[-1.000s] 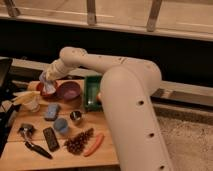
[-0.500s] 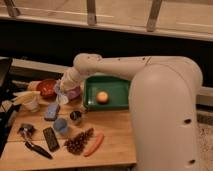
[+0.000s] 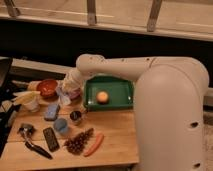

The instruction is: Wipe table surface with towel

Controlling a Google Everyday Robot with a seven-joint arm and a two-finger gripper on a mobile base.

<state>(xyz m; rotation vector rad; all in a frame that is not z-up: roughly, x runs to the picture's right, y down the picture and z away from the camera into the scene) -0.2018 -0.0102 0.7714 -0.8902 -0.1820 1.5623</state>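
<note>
You have one table [image 3: 117,131], running from the near edge back toward the dark wall: light-brown joined planks with the grain showing. Along its near left you can count one carrot [image 3: 94,144], one pine cone [image 3: 79,141], one remote [image 3: 50,138], one black tool [image 3: 37,149] and one metal piece [image 3: 26,131] (too small for you to name). A step farther stand one blue cup [image 3: 61,126], one dark can [image 3: 76,116] and one flat blue sponge [image 3: 51,111]. Farther still, at the left edge, is one white cup [image 3: 31,103] with something yellow in it. Right of that is the towel [image 3: 62,96]: one small cloth, whitish and pale blue, bunched in folds, at the far left of the table between the bowl [image 3: 48,87] (red, only one you can be sure of) and the tray [image 3: 125,101]. Whether it touches the wood you cannot tell. The gripper [image 3: 66,92] has hold of it at the end of the white arm [image 3: 165,110], jaws clenched on the cloth. The one green tray holds one orange ball [image 3: 102,96].
</note>
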